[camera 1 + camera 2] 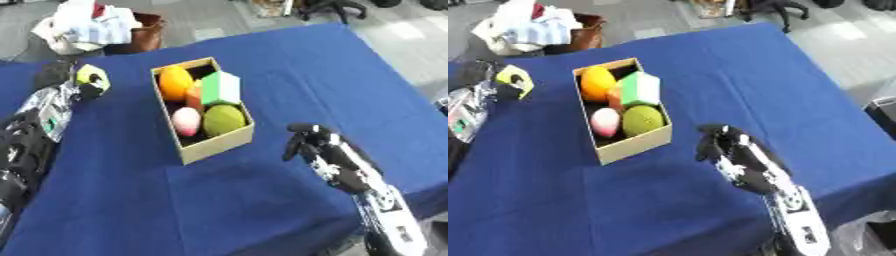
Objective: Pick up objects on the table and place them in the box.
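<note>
Presently, a yellow-green object point(92, 76) is held in the curled fingers of the left hand point(83, 86), well left of the box point(214, 142); carriage over its rim is judged next, while the right hand point(317, 146) hangs curled, empty.

The box point(210, 142) stands on the table point(306, 75), left of centre, with several objects point(223, 119) in it. The left hand point(74, 82) lies to its left, the right hand point(311, 142) to its right, nearer the front.
</note>
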